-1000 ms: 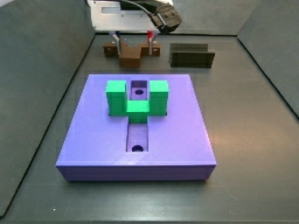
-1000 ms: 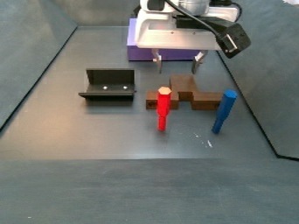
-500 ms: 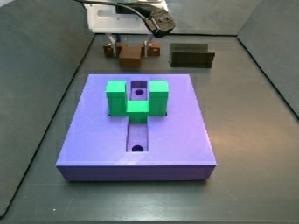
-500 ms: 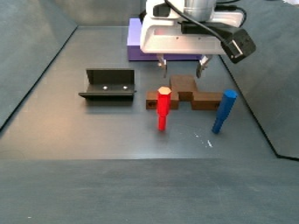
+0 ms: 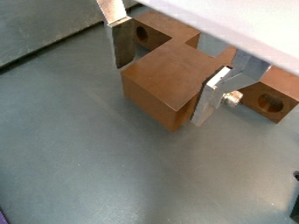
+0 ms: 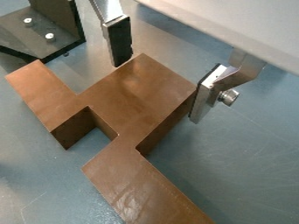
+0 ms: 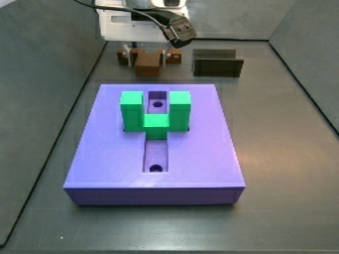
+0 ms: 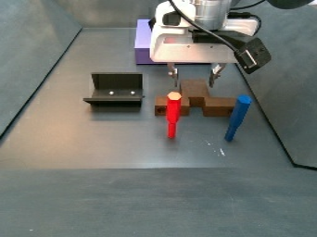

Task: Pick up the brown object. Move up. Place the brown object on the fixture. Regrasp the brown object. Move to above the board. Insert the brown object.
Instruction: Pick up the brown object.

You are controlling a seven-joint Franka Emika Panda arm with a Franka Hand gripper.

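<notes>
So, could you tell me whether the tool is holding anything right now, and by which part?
Nothing is held yet: the tool is open, its fingers straddling the brown object's central block without touching it.

— What does the gripper (image 6: 163, 68) look like up close?

— Two flat silver plate fingers (image 5: 117, 35) hanging from a white underside. In a wrist view one finger (image 6: 212, 92) carries a round silver screw on a small lug at its outer face, and the other shows a dark pad (image 6: 119, 39) on its inner face.

— And from farther off?

— In both side views the gripper (image 8: 195, 68) sits under a boxy white hand. A black cable (image 8: 227, 37) loops over it, and a black block (image 7: 181, 30) is mounted beside the hand.
</notes>
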